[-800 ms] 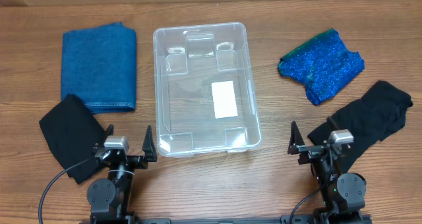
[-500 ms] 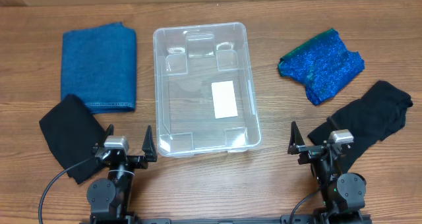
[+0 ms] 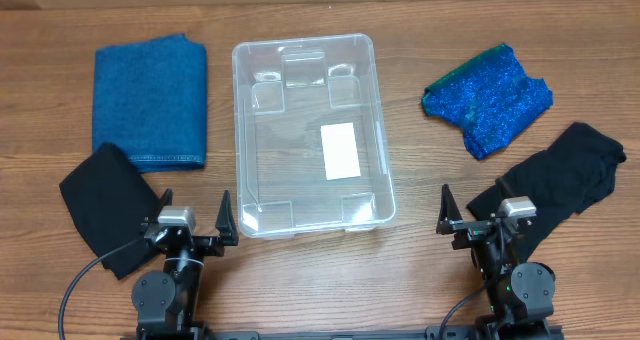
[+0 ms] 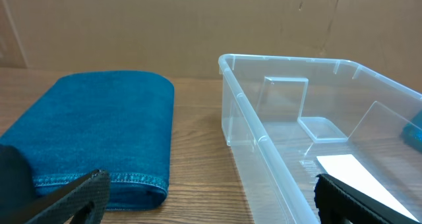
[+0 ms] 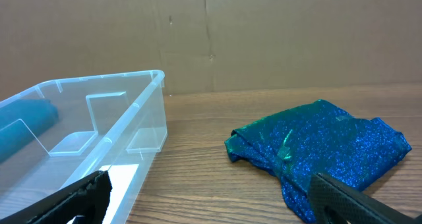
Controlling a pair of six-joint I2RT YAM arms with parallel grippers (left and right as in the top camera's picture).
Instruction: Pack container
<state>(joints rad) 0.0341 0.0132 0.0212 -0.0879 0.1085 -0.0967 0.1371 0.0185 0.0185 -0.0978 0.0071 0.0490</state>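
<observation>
The clear plastic container (image 3: 310, 130) stands in the middle of the table with a white label (image 3: 340, 150) on its bottom; nothing else lies in it. It also shows in the left wrist view (image 4: 316, 138) and the right wrist view (image 5: 86, 118). A folded blue denim cloth (image 3: 150, 100) lies to its left. A sparkly blue-green cloth (image 3: 487, 98) lies to its right. Black cloths lie at the front left (image 3: 105, 205) and front right (image 3: 560, 180). My left gripper (image 3: 193, 220) and right gripper (image 3: 470, 210) are open and empty at the table's front edge.
A cardboard wall (image 4: 198, 26) stands behind the table. Bare wooden tabletop (image 3: 420, 270) lies between the grippers and in front of the container.
</observation>
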